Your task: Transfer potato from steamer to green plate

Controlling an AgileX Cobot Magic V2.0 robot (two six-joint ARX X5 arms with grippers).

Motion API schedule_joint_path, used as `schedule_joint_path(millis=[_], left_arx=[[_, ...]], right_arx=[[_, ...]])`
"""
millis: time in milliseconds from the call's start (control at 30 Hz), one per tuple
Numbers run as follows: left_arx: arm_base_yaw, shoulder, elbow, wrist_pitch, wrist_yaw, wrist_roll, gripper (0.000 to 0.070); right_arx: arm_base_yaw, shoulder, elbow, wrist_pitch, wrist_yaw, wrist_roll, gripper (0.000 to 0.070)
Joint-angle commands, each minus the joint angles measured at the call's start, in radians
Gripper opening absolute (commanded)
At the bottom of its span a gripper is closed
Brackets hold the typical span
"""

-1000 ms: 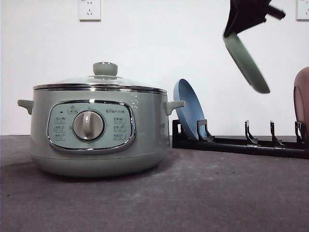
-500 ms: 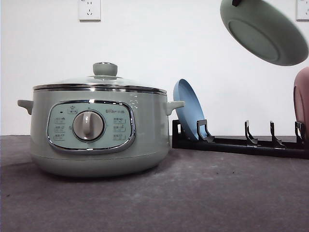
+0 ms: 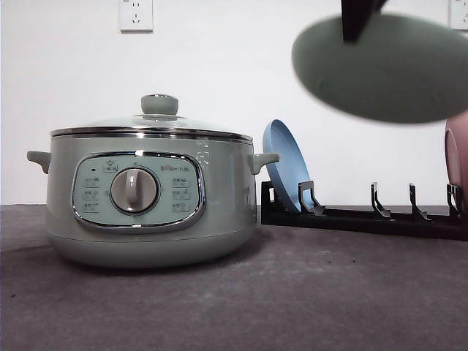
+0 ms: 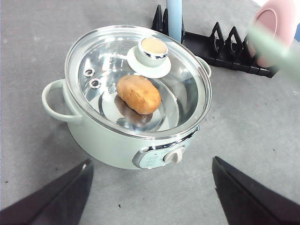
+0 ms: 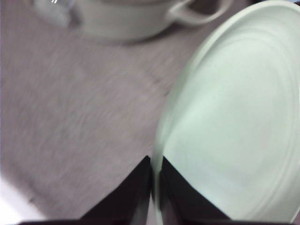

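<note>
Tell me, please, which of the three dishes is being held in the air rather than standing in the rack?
The green plate: the right gripper pinches its rim, holding it aloft. The blue plate and pink dish stand in the black rack.

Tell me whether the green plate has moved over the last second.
Yes. In the front view the green plate, clamped at its rim by the right gripper, has swung from edge-on to broadside and shifted left toward the steamer, above the dish rack.
</note>
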Motion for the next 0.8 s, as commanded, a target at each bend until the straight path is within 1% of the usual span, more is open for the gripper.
schedule_joint_path(millis=[0,133,400,533,767], left_arx=[[-0.002,0.005,0.023,0.012,0.006,0.013,0.0514],[-0.002,0.006,0.023,0.012,0.006,0.013,0.0514],[-0.002,0.006,0.023,0.014,0.005,0.013,0.0514],[-0.002,0.006,0.023,0.014,0.005,0.013,0.0514],[-0.002,0.006,0.023,0.014,0.005,0.012,0.0514]], right_arx=[[0.039,0.009,-0.032,0.019,0.026,0.036,0.0006],[0.119,0.009,-0.152,0.06,0.076,0.077,0.0006],[0.222,0.013,-0.342,0.228,0.069,0.127,0.0007],[0.251,0.032,-0.406,0.294,0.067,0.149,0.0006],[0.272,0.08,-0.474,0.388,0.035,0.155,0.0006]])
